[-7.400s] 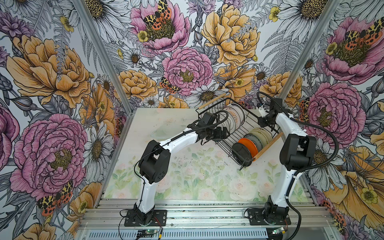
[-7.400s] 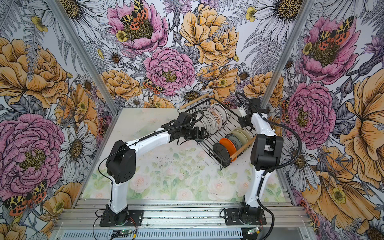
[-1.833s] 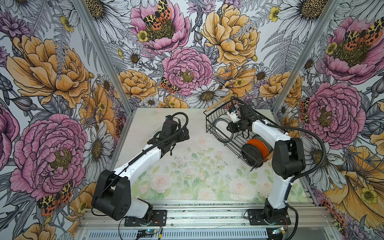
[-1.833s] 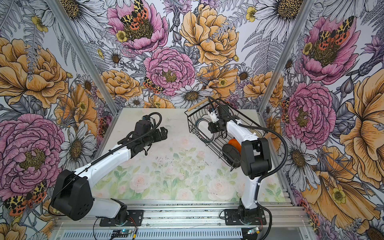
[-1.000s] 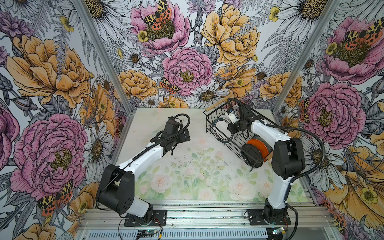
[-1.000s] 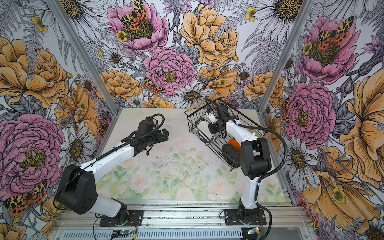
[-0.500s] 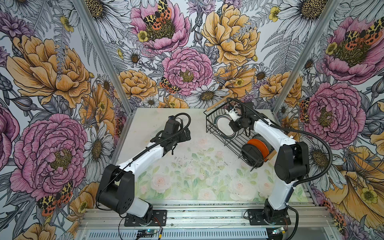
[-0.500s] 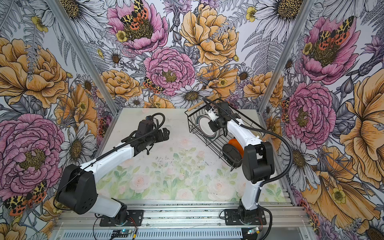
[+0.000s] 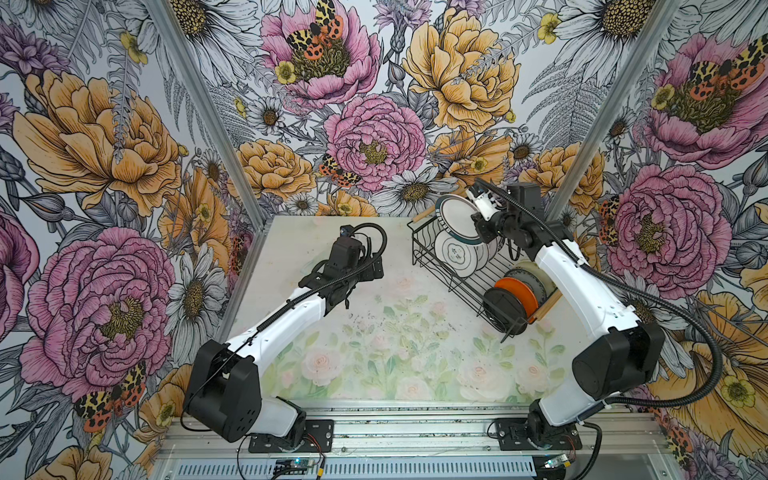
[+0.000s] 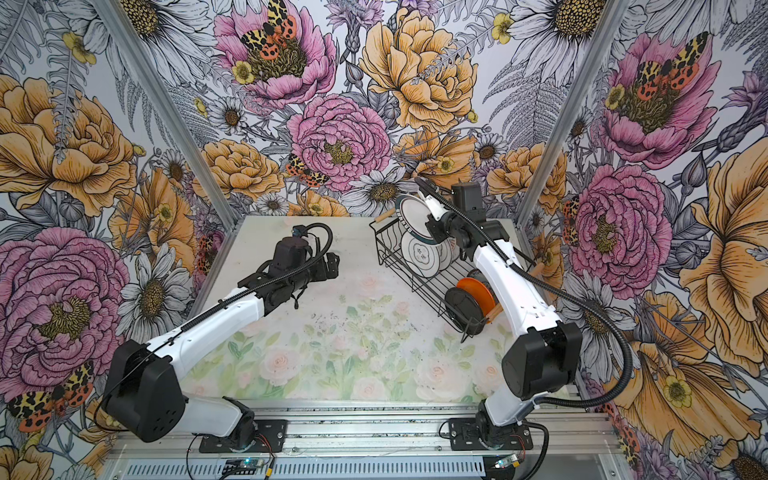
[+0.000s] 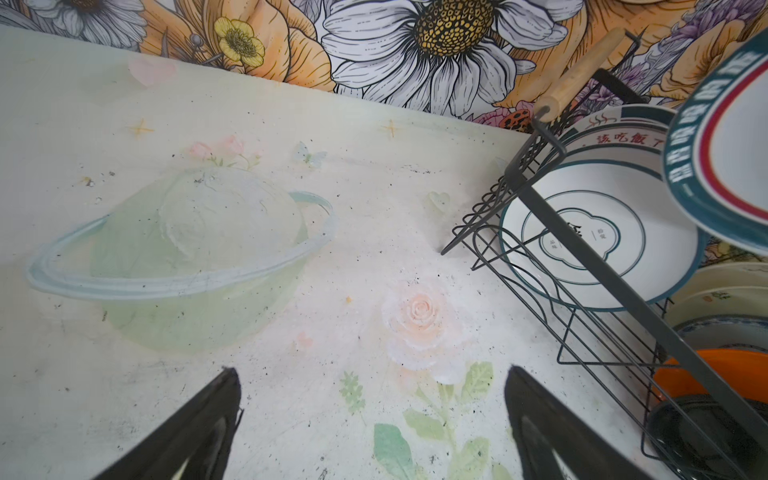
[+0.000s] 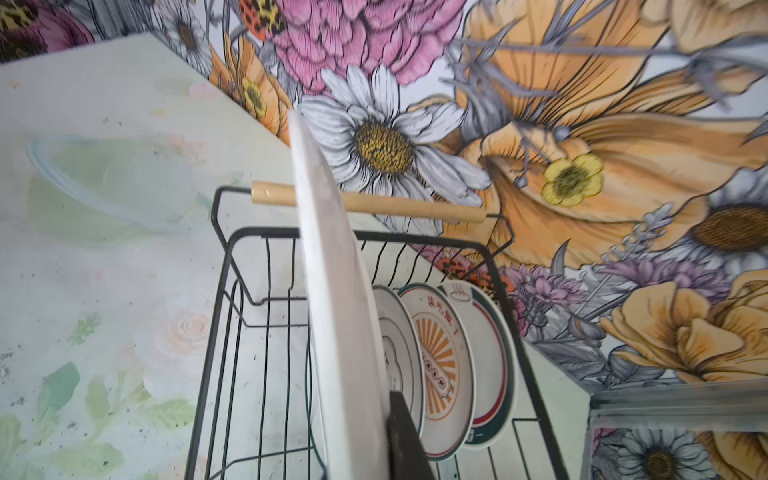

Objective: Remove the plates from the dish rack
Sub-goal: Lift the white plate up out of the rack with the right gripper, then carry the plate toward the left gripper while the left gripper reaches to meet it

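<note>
plates stand on edge in the dish rack [image 9: 420, 254] [image 10: 384, 257], which sits slantwise at the far right corner of the desk [image 9: 374, 332], with a wooden handle [image 12: 415, 208] at its far end by the wall. my right claw [image 9: 477, 219] [image 10: 432, 224] is pinched tight on the rim of a white plate with a dark teal rim [image 9: 456, 217], holding it upright above the rack's far end. in my right wrist view that held plate [image 12: 332, 291] shows edge-on, with one dark finger [image 12: 405, 440] against it. i cannot tell whether its lower edge is clear of the wires. just below it in the rack stands a white plate ringed in teal [image 9: 457, 255], then a sunburst plate [image 12: 440, 361] and a red-lined plate [image 12: 487, 357]. toward the rack's near end come cream plates [image 9: 528, 274], an orange plate [image 9: 515, 291] and a black plate [image 9: 503, 306]. my left claw [image 9: 375, 269] [image 11: 374, 415] hovers over the bare far middle of the desk, beside the rack without touching it, its fingers [image 11: 199, 428] spread wide and holding nothing.
</note>
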`<state>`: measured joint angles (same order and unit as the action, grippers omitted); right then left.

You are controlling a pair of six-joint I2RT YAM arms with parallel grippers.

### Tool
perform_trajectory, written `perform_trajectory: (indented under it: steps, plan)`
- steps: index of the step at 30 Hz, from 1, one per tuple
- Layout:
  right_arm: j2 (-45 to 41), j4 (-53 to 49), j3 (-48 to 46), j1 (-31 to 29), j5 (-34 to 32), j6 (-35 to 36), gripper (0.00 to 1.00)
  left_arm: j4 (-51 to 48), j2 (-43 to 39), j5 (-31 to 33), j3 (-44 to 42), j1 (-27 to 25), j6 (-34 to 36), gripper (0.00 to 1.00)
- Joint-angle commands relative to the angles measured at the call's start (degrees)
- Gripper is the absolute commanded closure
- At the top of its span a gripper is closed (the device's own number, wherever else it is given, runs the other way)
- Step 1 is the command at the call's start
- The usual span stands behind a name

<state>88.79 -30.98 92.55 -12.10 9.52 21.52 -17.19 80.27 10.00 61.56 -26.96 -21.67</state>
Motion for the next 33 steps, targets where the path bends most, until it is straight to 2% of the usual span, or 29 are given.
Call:
perform_trajectory:
  steps: [1,4,6,8,10,13,17,20,23,25,29,33]
  plan:
    - [-8.6,13.2,-3.9,-0.4,0.6,-1.3,1.00,-0.7,-2.6,5.6,0.2,0.5,2.0,0.01]
    - [-13.3,24.0,-11.5,-0.4,-0.2,-6.0,1.00,1.0,-4.8,12.3,-2.8,-0.2,1.9,0.01]
    - [-16.8,34.3,-18.8,-0.6,-2.2,-11.7,1.00,0.7,-6.0,11.9,-4.1,0.9,0.5,0.01]
    - [-19.6,44.5,-25.3,-0.6,-5.0,-21.2,1.00,0.2,-7.2,10.6,-5.2,2.3,-1.6,0.01]
    - [-21.4,48.7,-29.0,-0.8,-5.9,-32.8,1.00,0.4,-8.4,8.3,-6.6,3.2,-2.7,0.01]
    - [-23.4,48.8,-31.5,-3.8,-7.4,-48.0,1.00,-0.8,-9.7,9.1,-7.6,3.2,-2.8,0.01]
    - [-25.7,49.8,-35.3,-9.6,-12.2,-57.8,1.00,-1.2,-12.9,10.3,-10.2,3.3,-4.3,0.01]
    - [-26.0,48.4,-38.0,-11.4,-14.0,-70.3,1.00,-1.4,-15.8,10.1,-11.9,3.5,-4.8,0.01]
    - [-25.8,42.3,-39.9,-12.1,-14.7,-85.4,1.00,-3.7,-17.3,8.7,-12.0,4.4,-5.8,0.01]
    - [-25.1,41.7,-41.9,-12.9,-13.6,-93.4,1.00,-5.6,-16.9,4.6,-11.3,6.4,-6.7,0.01]
    - [-21.9,39.3,-41.1,-14.0,-10.1,-100.3,1.00,-5.7,-16.6,-3.2,-11.0,7.7,-7.7,0.01]
    - [-17.1,38.5,-38.7,-17.4,-7.6,-101.3,1.00,-4.1,-17.3,-6.2,-11.6,7.5,-8.6,0.01]
